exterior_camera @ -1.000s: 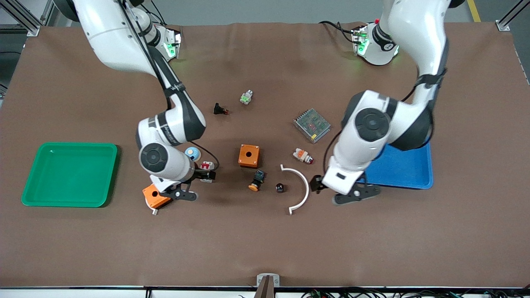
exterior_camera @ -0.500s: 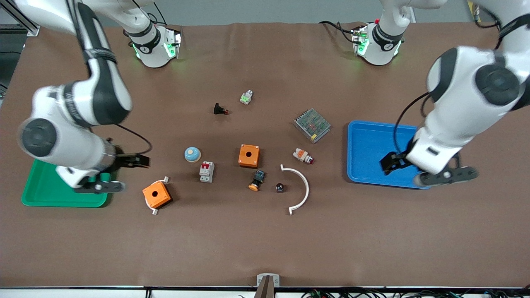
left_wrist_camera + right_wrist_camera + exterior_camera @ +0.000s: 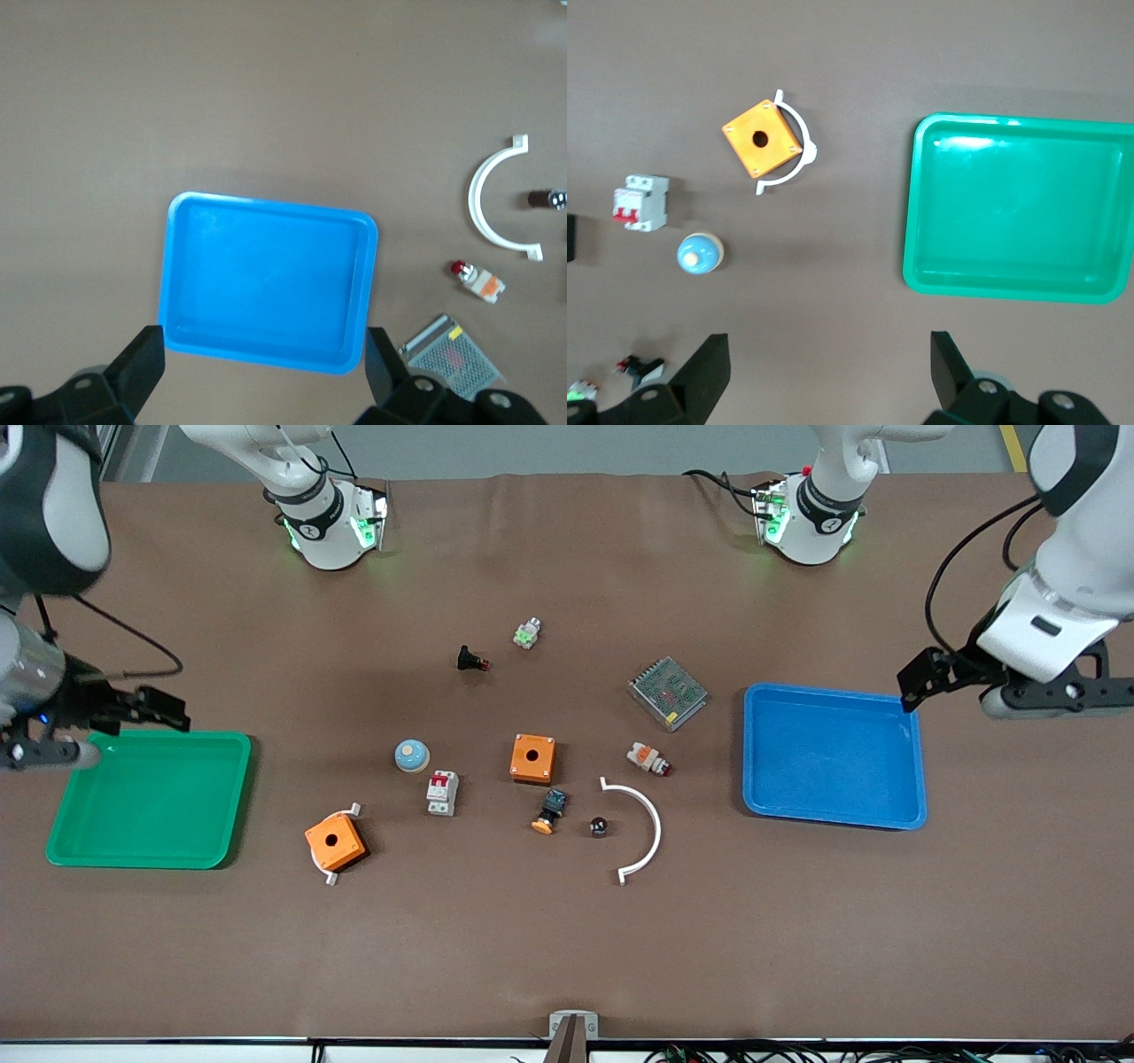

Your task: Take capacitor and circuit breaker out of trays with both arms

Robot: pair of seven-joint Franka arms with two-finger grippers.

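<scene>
Several task parts rest untouched mid-table. Nearer the front camera, the capacitor (image 3: pixel 599 827) sits just inside a white curved strip (image 3: pixel 640 828). Slightly farther, the breaker (image 3: pixel 442 792) lies between a blue dome (image 3: pixel 412 755) and an orange box (image 3: pixel 335 841). Farther still, the right gripper (image 3: pixel 133 713) hangs spread and empty above the green tray's (image 3: pixel 146 855) edge, while the left gripper (image 3: pixel 926 677) hangs spread and empty above the blue tray's (image 3: pixel 833 815) corner.
</scene>
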